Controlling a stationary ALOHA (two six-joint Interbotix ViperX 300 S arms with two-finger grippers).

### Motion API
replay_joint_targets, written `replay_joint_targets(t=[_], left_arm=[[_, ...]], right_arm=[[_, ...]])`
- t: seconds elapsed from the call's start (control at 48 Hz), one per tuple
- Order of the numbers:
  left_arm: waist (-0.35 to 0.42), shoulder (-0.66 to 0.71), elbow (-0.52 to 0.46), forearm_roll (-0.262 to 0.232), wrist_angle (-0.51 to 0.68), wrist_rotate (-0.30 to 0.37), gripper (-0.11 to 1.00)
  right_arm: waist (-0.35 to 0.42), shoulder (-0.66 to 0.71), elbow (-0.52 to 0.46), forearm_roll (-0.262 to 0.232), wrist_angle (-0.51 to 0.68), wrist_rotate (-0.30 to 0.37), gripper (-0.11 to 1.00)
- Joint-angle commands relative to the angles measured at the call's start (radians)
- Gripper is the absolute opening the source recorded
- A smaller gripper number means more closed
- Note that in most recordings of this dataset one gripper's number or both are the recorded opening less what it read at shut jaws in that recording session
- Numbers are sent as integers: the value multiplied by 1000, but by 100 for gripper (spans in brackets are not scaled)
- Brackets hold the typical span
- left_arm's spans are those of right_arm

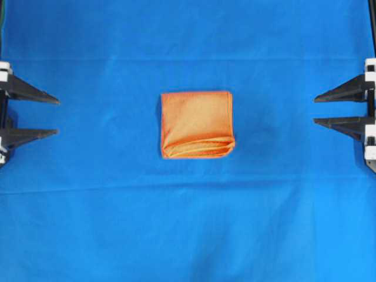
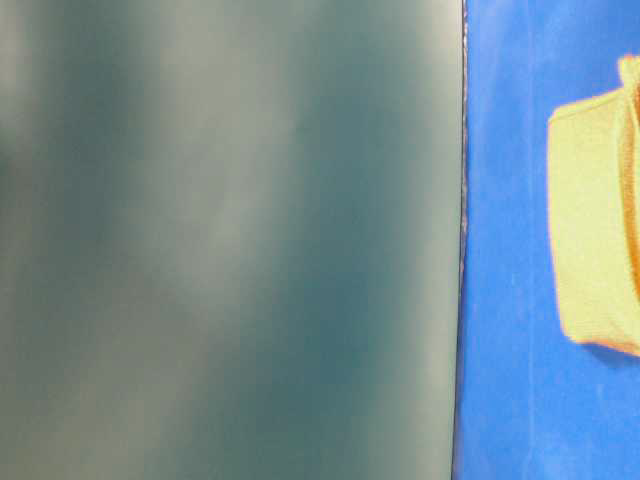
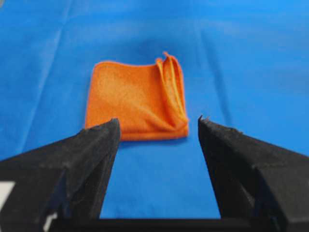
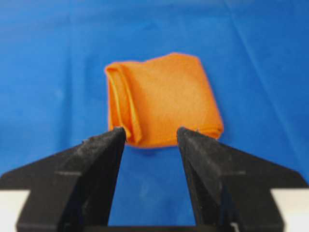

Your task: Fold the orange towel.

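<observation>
The orange towel (image 1: 197, 124) lies folded into a small square in the middle of the blue cloth, its layered hems stacked along the near edge. It also shows in the left wrist view (image 3: 136, 100), the right wrist view (image 4: 161, 99) and, washed out to yellow, at the right edge of the table-level view (image 2: 598, 235). My left gripper (image 1: 57, 116) stands open at the far left edge, well away from the towel, with nothing between its fingers (image 3: 101, 140). At the far right edge my right gripper (image 1: 315, 110) is open and empty too, with its fingers (image 4: 195, 145) pointing at the towel.
A large blue cloth (image 1: 188, 223) covers the whole table, with faint creases running across it. A blurred grey-green surface (image 2: 230, 240) fills the left two thirds of the table-level view and hides what lies behind it.
</observation>
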Motion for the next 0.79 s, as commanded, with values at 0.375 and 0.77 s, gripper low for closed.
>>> replay_joint_targets(t=[0.375,0.77], left_arm=[[3,-34,25,-2,-11,-12,60],[3,-34,25,-2,-11,-12,60]], right_arm=[[-34,-23,71,5,-98,12,54],[-34,-25,67,5,-98,12,54]])
